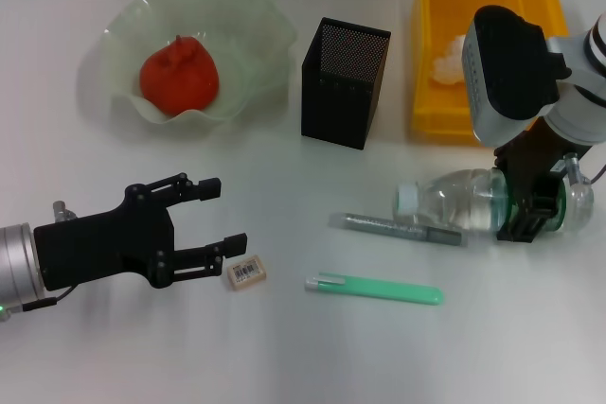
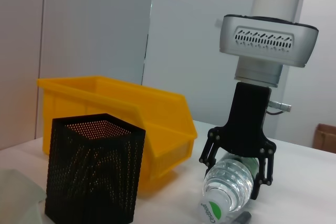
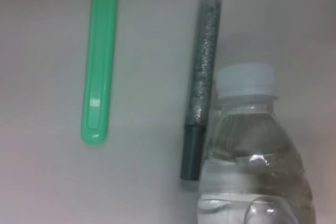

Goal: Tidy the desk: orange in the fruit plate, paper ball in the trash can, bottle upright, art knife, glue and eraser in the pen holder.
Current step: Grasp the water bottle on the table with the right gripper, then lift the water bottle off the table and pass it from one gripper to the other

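Observation:
The bottle [image 1: 454,198] lies on its side on the desk [image 1: 284,357], cap toward the pen holder [image 1: 346,82]. My right gripper [image 1: 528,219] comes down over its body, fingers hugging both sides, as the left wrist view shows around the bottle [image 2: 226,187]. Beside it lie the grey glue stick [image 1: 398,227] and the green art knife [image 1: 374,288]. The eraser [image 1: 246,272] rests just off the lower fingertip of my open left gripper [image 1: 213,219]. The orange [image 1: 180,73] sits in the fruit plate [image 1: 123,26]. A white paper ball [image 1: 447,61] lies in the trash can [image 1: 426,92].
The pen holder stands between the fruit plate and the trash can, near the desk's far edge. In the right wrist view the glue stick [image 3: 202,77] touches the bottle [image 3: 252,161], with the art knife [image 3: 100,61] parallel and apart. Bare desk spans the near edge.

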Controlling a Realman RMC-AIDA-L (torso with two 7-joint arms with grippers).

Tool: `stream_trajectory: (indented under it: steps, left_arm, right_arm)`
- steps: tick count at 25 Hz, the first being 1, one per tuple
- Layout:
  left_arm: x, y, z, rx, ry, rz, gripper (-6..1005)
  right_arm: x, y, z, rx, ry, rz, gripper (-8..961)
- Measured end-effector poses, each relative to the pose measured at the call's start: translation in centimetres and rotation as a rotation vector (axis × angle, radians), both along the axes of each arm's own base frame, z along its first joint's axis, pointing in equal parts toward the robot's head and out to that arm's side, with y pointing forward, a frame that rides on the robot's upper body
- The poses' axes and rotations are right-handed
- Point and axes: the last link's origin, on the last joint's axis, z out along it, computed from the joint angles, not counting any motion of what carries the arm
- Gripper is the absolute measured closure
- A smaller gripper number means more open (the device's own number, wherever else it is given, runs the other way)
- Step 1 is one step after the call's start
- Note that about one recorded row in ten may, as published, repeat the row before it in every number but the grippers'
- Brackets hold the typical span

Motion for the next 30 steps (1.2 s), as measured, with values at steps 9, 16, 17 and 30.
stream_trajectory:
  steps: [9,16,17,30]
  left_arm:
    - [0.0,0.0,-0.1,-0.008,0.006,-0.006,281]
    - [0.0,0.0,-0.1,-0.008,0.005,-0.006,284]
    - [0.0,0.0,0.0,-0.008,0.005,-0.006,284]
    - [0.4,-0.1,0.2,0.002,-0.033,-0.011,290]
  right_arm:
    - [0.5,-0.1,-0.2,0.008,0.007,-0.005,162]
    - [0.6,-0.1,-0.1,0.017,0.036,-0.01,172]
    - [0.6,-0.1,0.0,0.017,0.042,-0.01,173]
    - [0.6,-0.3,0.8,0.035,0.125,-0.02,190]
